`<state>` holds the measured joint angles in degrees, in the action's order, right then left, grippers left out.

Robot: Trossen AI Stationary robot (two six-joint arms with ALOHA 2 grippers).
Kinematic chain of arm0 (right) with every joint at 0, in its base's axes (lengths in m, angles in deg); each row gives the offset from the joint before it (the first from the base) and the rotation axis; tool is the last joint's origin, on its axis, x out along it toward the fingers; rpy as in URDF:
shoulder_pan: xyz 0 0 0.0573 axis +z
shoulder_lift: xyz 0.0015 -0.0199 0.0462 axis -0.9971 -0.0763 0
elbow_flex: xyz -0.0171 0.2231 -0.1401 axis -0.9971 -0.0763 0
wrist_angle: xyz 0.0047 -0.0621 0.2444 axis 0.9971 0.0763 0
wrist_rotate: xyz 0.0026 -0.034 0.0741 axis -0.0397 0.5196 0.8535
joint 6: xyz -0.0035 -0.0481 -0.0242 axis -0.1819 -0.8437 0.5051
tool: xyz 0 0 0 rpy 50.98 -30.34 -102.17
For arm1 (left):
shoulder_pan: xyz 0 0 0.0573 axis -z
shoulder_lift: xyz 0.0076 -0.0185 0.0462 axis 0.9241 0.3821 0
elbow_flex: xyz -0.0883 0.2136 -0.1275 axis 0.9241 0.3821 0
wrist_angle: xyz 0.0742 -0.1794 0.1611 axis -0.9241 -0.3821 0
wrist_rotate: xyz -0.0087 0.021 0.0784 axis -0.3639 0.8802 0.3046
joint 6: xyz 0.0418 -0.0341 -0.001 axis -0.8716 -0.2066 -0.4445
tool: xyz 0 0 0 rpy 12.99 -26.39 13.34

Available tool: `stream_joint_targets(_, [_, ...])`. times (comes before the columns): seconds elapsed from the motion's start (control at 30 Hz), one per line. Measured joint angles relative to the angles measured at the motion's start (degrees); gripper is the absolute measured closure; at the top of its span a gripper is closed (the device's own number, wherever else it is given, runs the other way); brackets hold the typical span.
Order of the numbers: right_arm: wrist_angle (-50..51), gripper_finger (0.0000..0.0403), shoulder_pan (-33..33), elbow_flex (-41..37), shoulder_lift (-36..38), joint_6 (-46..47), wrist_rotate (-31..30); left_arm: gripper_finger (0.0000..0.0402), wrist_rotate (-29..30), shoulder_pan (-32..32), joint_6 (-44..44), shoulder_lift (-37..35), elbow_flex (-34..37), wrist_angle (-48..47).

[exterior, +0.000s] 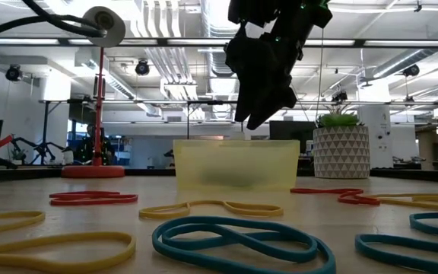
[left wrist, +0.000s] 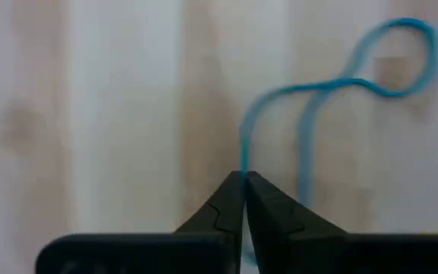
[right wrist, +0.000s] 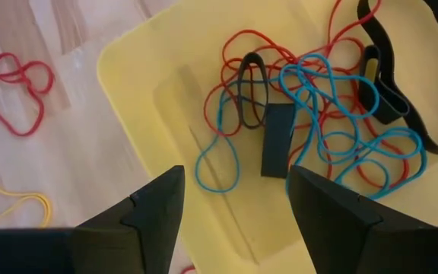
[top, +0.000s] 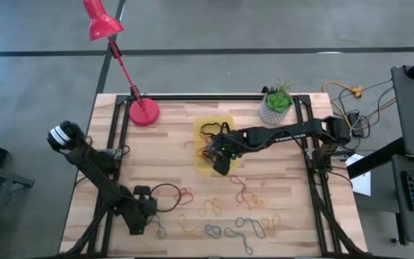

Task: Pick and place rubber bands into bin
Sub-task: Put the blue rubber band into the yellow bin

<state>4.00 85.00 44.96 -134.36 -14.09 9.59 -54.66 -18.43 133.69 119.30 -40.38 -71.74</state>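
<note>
High view first: the right gripper hangs over the near edge of the bin, which sits in the middle of the table toward its far side, left of a white plant pot. Its wrist camera shows its fingers spread wide with nothing between them, and below them, inside the bin, a tangle of red, blue and black rubber bands around a small black block. So a good share of the job looks done, and this arm has, I judge, just let a band go. Much is left, though: loose bands in yellow, red and blue are strewn across the near half of the table. Down there the left gripper is at the table near its near left corner; its own camera shows the fingertips pressed together on a blue band lying on the wood. A red desk lamp stands at the far left.
</note>
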Motion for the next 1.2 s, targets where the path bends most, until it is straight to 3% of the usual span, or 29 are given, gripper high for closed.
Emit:
stream_joint_targets(0.23, [0.1,0.0184,1.3,0.0,0.1,0.4,0.2,0.0401,6.2,-5.8,-6.3,-10.3,0.0,-14.7])
stream_joint_targets(0.43, [2.3,0.0184,3.9,0.0,0.9,0.6,-0.1,0.0401,14.5,-16.5,-15.4,-21.2,-2.7,-30.8])
stream_joint_targets(0.53, [3.4,0.0184,6.2,0.0,1.7,0.8,-1.7,0.0401,18.4,-23.9,-23.6,-25.7,-5.6,-29.3])
stream_joint_targets(0.67, [8.4,0.0184,9.6,0.0,3.3,2.9,-7.5,0.0401,18.9,-34.6,-35.7,-27.9,-10.2,-26.5])
stream_joint_targets(0.73, [11.5,0.0184,11.3,-0.1,3.7,4.8,-10.0,0.0401,15.2,-38.6,-41.3,-27.6,-12.4,-25.7])
stream_joint_targets(0.8, [14.1,0.0184,12.7,-0.3,4.0,6.0,-11.9,0.0401,6.6,-41.1,-46.4,-27.0,-13.1,-25.6])
stream_joint_targets(0.97, [18.6,0.0184,15.9,-1.8,4.1,9.3,-18.3,0.0401,-9.2,-39.1,-49.2,-24.7,-9.8,-27.1])
stream_joint_targets(1.1, [18.5,0.0184,17.1,-4.3,4.1,13.7,-18.9,0.0398,-11.7,-32.9,-41.5,-24.8,-5.9,-26.8])
stream_joint_targets(1.2, [18.0,0.0184,17.3,-6.2,4.1,16.9,-18.9,0.0372,-11.8,-28.9,-33.8,-25.7,-3.6,-25.2])
